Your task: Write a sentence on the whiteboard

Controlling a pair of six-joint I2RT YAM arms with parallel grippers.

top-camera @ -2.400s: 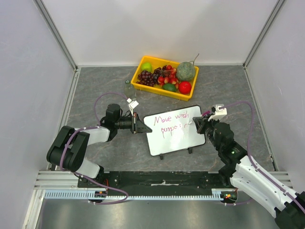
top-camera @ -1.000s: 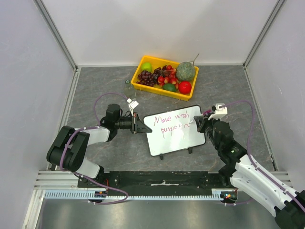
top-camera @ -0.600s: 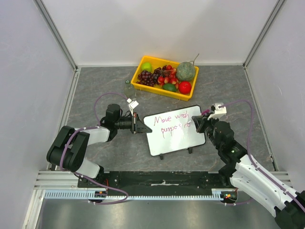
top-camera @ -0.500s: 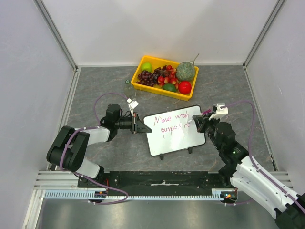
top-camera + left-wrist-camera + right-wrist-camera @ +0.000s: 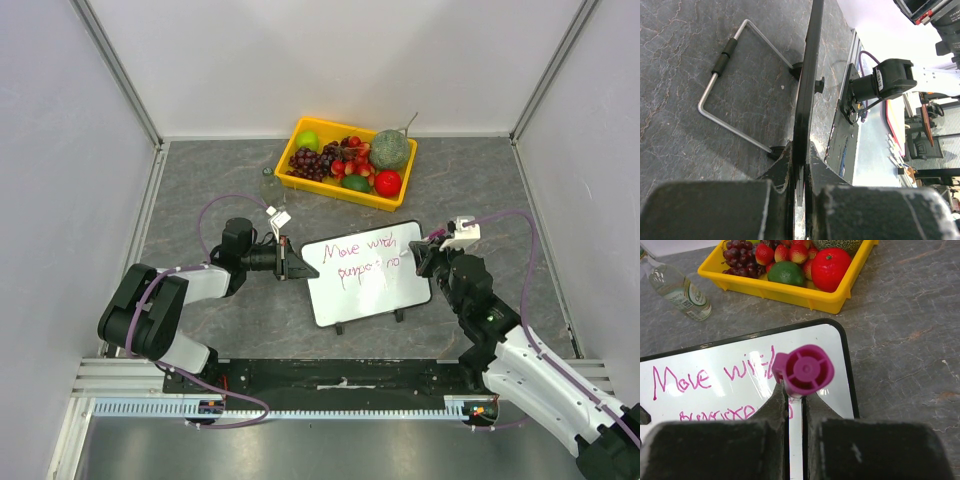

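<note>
The whiteboard [image 5: 365, 285] stands tilted on the grey table, black-rimmed, with small feet. It carries the sentence [image 5: 362, 255] in magenta: "Move with" over a second line. My left gripper [image 5: 292, 270] is shut on the board's left edge, seen edge-on in the left wrist view [image 5: 807, 95]. My right gripper [image 5: 420, 262] is shut on a magenta marker [image 5: 805, 371] and holds it nearly level over the board's right side [image 5: 740, 377], at the end of the second line. The marker's tip is hidden.
A yellow tray [image 5: 300, 131] of fruit stands behind the board, also in the right wrist view [image 5: 790, 291]. A small clear bottle [image 5: 268, 186] stands left of it [image 5: 677, 289]. The board's wire stand [image 5: 735, 95] rests on the table. White walls enclose the cell.
More magenta strokes have appeared at the end of the second line. My right gripper has shifted slightly right with the marker. The left arm has not moved.
</note>
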